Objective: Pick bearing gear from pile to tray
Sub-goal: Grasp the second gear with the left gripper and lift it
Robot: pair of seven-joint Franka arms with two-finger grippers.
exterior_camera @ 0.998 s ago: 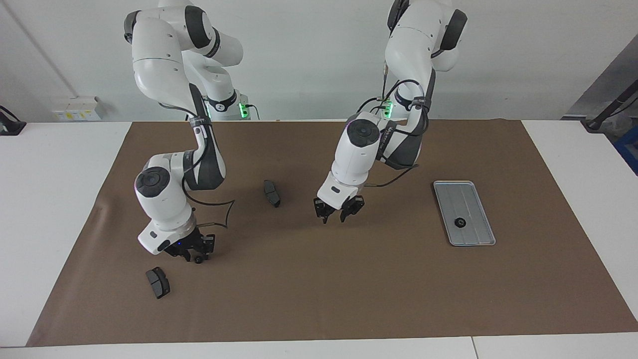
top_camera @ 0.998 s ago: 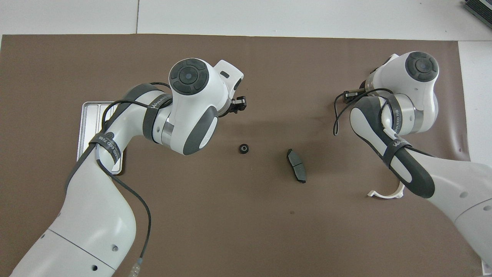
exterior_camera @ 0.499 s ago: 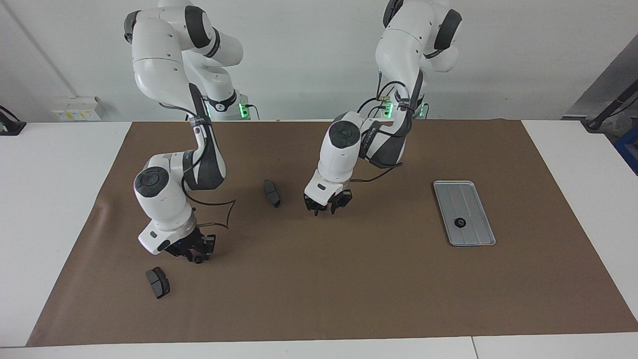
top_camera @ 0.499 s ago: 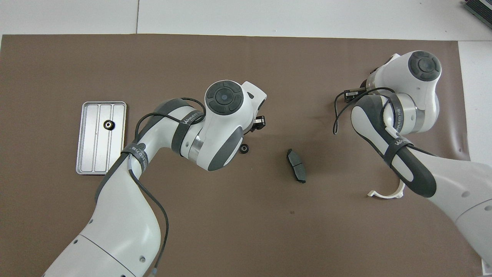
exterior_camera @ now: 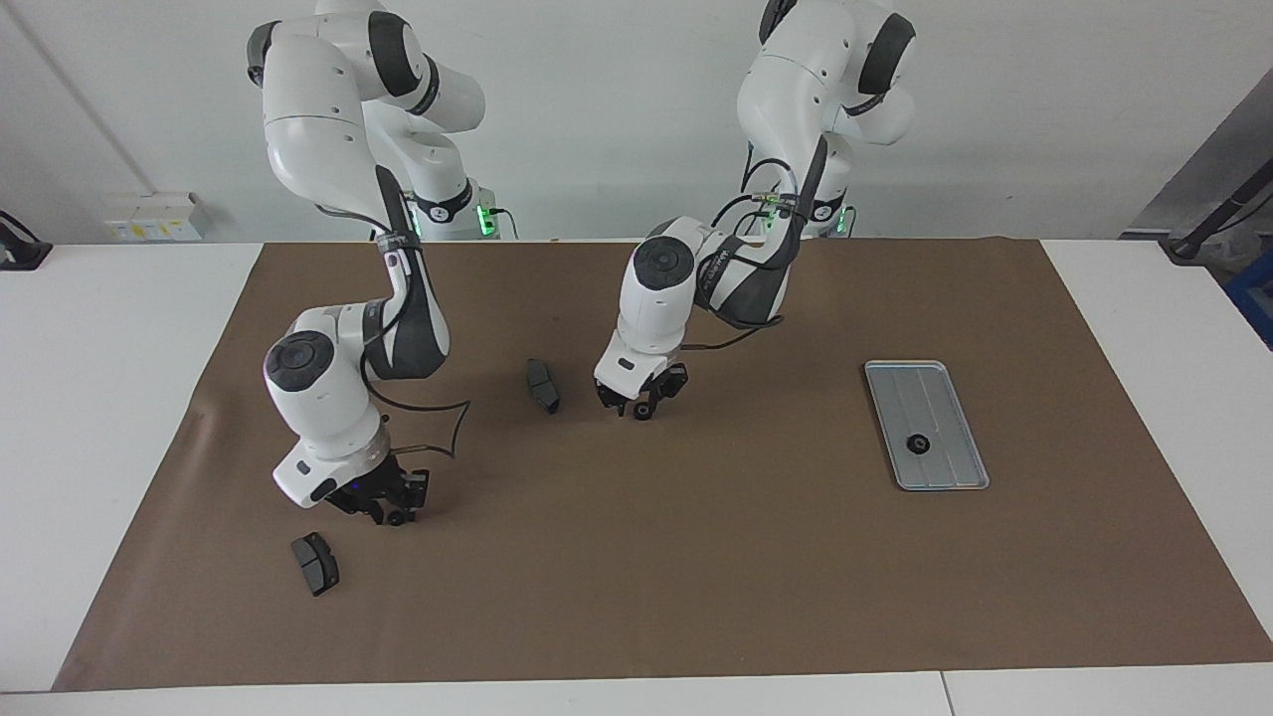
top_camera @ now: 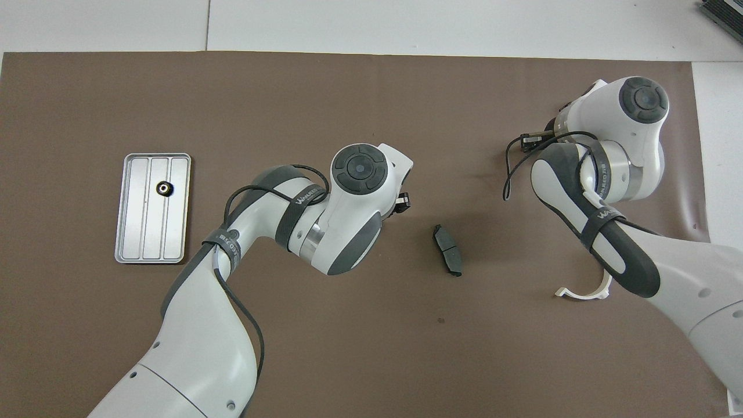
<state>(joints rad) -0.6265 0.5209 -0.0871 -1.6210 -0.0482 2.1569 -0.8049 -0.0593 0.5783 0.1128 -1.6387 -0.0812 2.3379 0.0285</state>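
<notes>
Near the middle of the brown mat [exterior_camera: 696, 597] a small black gear [exterior_camera: 644, 411] lies flat. The left gripper [exterior_camera: 641, 398] hangs low over it with its jaws spread, not pinching anything. You should expect this gear to be light, hard and stiff. I judge it is not fragile, but it can skid away or tip on its edge if one fingertip arrives first. Take it across the outer rim, where the teeth probably give some hold, and close gently.

It looks round and thick, with a hole in its centre. One more gear [exterior_camera: 916, 445] lies already in the grey tray [exterior_camera: 960, 475], toward the left arm's end of the mat. Another [exterior_camera: 396, 517] shows just at the tip of the right gripper [exterior_camera: 386, 505], near the corner of the mat at the right arm's end. That gripper is partly open, but you cannot tell if it holds the gear.
</notes>
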